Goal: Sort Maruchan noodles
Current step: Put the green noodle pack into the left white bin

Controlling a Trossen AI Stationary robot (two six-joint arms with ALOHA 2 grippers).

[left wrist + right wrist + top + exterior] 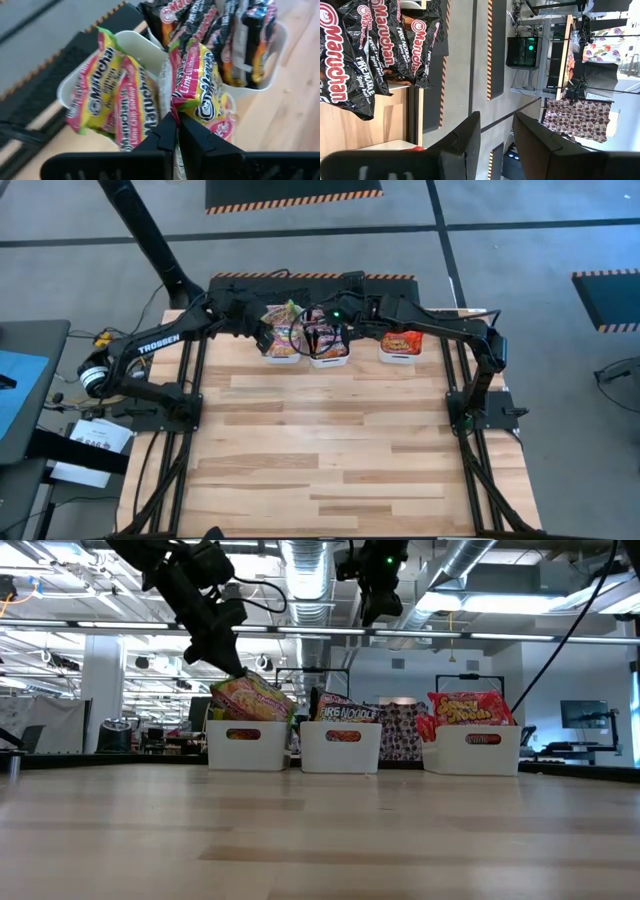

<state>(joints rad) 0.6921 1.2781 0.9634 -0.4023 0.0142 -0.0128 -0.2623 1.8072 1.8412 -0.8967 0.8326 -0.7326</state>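
High view shows the sorting all but finished: the bare tabletop [330, 450] holds no loose packets, and at 12 o'clock 3 white trays sit in a row, with green-yellow packets in the left tray [283, 360], black Fire Noodle packets [365, 50] in the middle tray [329, 362] and red packets [402, 340] in the right tray [398, 358]. The left gripper [176, 131] hovers over the left tray with its jaws pinched together on the corner of a Lime Chili Shrimp packet [200, 85], seemingly the last to drop. The right gripper [496, 131], jaws half apart and empty, hangs above the middle tray; exact packet counts are hidden by overlap and the arms.
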